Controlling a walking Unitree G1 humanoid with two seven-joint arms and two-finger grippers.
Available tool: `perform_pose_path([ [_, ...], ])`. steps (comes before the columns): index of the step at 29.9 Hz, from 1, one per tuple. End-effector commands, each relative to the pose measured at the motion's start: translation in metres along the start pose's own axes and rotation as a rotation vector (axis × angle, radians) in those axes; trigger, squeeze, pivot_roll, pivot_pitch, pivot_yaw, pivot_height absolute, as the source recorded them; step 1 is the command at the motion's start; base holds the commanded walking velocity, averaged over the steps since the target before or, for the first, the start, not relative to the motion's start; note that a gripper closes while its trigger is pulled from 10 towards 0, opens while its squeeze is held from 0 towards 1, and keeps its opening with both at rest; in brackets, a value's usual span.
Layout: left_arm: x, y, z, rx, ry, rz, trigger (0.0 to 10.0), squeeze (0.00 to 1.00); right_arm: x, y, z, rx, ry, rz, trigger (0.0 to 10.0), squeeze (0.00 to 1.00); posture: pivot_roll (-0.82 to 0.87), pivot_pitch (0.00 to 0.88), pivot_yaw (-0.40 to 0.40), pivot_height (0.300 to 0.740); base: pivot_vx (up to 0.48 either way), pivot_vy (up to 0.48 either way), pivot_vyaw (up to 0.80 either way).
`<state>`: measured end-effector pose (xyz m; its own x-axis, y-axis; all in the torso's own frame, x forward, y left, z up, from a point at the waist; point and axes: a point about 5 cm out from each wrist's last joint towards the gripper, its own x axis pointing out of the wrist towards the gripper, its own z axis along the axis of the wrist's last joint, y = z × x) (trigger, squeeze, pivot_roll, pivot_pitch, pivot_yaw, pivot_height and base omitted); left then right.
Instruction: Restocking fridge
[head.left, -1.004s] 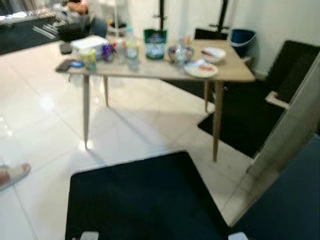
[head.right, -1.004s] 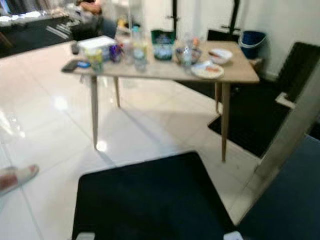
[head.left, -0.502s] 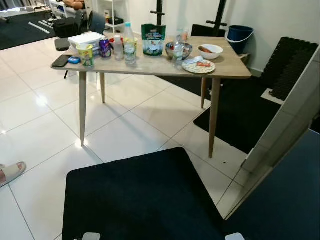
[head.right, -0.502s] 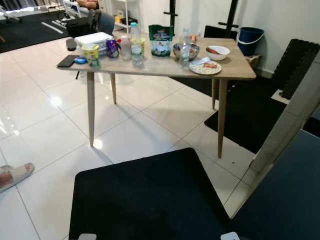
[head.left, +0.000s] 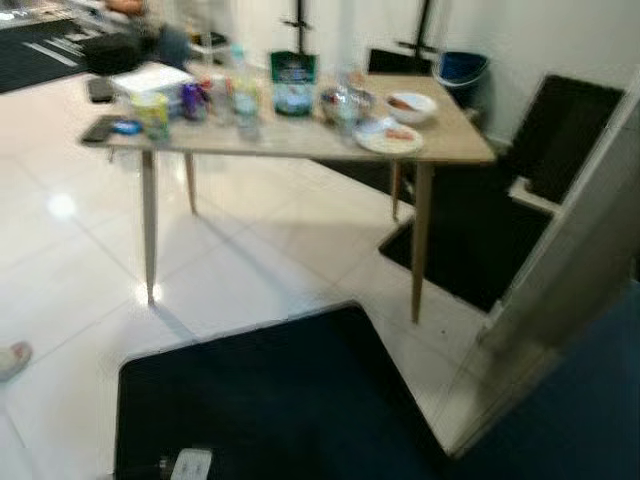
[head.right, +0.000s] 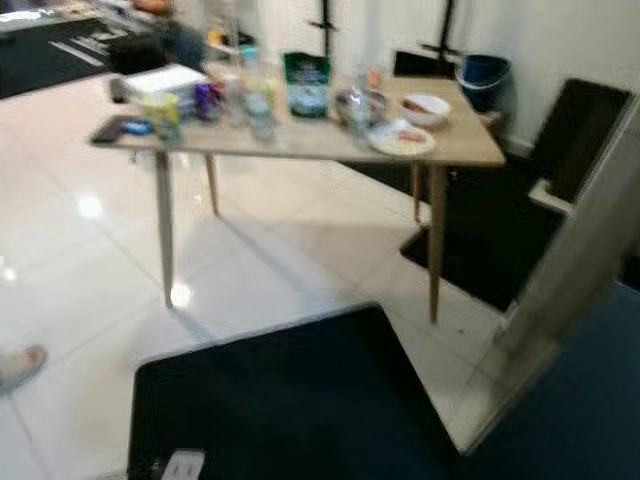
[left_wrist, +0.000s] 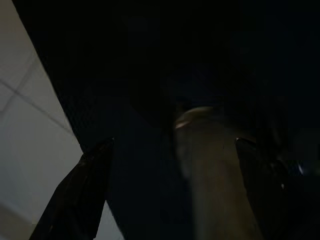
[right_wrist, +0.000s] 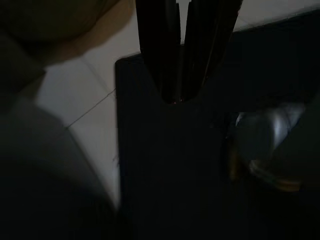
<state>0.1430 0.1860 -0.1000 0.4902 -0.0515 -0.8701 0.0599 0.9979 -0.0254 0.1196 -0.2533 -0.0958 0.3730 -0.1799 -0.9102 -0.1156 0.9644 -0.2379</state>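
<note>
The groceries, among them a green bag (head.right: 306, 84) and a water bottle (head.right: 259, 100), stand on the wooden table (head.right: 330, 143) well ahead of us. Our left gripper (left_wrist: 170, 190) hangs wide, our right gripper (right_wrist: 185, 55) pressed together, both low over the black mat (head.right: 290, 400), neither arm nearer.

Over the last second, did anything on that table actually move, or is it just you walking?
The camera shifted: the view swung and is blurred now, so the wooden table sits differently in frame. The green bag, white bowl and plate keep their places. Nothing was grasped or released. Both arms are moving over the black mat.
</note>
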Motion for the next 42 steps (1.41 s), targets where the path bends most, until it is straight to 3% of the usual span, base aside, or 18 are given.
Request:
perform_pose_path([
  [1,-0.0021,-0.0004,-0.0133,-0.001,0.047,0.000,10.0,0.00,0.0002,0.0060,-0.0010,0.020,-0.002,0.015,10.0,0.00,-0.07,0.047,-0.018,0.740,0.300,0.000,0.00],
  [13,-0.0023,-0.0003,-0.0141,0.003,0.049,-0.001,10.0,0.00,0.0007,0.0070,0.0025,0.024,-0.011,0.016,10.0,0.00,-0.07,0.047,-0.019,0.740,0.296,0.000,0.00],
  [31,-0.0028,0.0004,-0.0164,0.001,0.057,0.002,10.0,0.00,0.0008,0.0066,0.0026,0.031,-0.002,0.016,10.0,0.00,-0.07,0.045,-0.021,0.740,0.297,0.000,-0.78],
  [42,-0.0024,0.0007,-0.0142,0.002,0.052,0.002,10.0,0.00,0.0011,0.0070,0.0063,0.027,-0.012,0.016,10.0,0.00,-0.07,0.045,-0.021,0.740,0.287,0.000,0.00],
])
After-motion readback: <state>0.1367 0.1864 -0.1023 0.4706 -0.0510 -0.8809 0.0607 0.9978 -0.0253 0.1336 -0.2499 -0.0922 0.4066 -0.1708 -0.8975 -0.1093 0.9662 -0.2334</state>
